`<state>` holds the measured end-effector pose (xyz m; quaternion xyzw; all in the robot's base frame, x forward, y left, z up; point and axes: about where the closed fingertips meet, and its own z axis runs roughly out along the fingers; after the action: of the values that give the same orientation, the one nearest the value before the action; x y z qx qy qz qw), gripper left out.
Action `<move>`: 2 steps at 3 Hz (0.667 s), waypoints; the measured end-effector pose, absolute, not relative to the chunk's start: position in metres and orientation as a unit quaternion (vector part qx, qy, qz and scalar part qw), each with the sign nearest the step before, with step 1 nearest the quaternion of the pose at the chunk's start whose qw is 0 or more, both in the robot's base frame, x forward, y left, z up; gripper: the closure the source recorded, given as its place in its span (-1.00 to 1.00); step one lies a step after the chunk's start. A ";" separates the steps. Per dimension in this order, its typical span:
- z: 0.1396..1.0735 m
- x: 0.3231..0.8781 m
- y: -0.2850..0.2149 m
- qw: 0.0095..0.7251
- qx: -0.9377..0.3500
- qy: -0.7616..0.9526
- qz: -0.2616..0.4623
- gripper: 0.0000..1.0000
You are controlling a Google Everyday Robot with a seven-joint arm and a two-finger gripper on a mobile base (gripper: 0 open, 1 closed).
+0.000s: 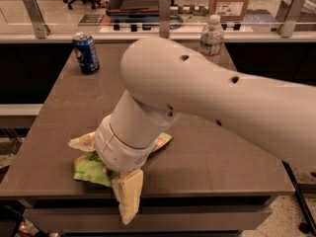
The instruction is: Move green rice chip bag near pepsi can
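Note:
The green rice chip bag (pixel 90 168) lies crinkled near the table's front left edge, mostly hidden under my wrist; a corner of it shows at the right (pixel 161 140). My gripper (pixel 104 170) is lowered over the bag, open, with one pale finger (pixel 82 142) on the bag's far left side and the other finger (pixel 128 197) at its near side, past the table's front edge. The pepsi can (pixel 86 53), blue with a silver top, stands upright at the table's far left corner, well away from the bag.
A clear plastic water bottle (pixel 211 38) stands at the far right of the dark brown table (pixel 232 157). My large white arm (pixel 222 102) spans the middle and right of the table. A glass rail with metal posts (pixel 164 14) runs behind it.

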<state>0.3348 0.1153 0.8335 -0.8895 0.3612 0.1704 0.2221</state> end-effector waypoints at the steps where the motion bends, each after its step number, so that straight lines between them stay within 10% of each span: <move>1: 0.826 0.339 0.114 0.221 -0.886 0.376 0.155 -0.67; 2: 0.827 0.338 0.115 0.221 -0.887 0.375 0.154 -0.19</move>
<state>0.3380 0.1146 0.8274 -0.8872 0.3750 0.1536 0.2206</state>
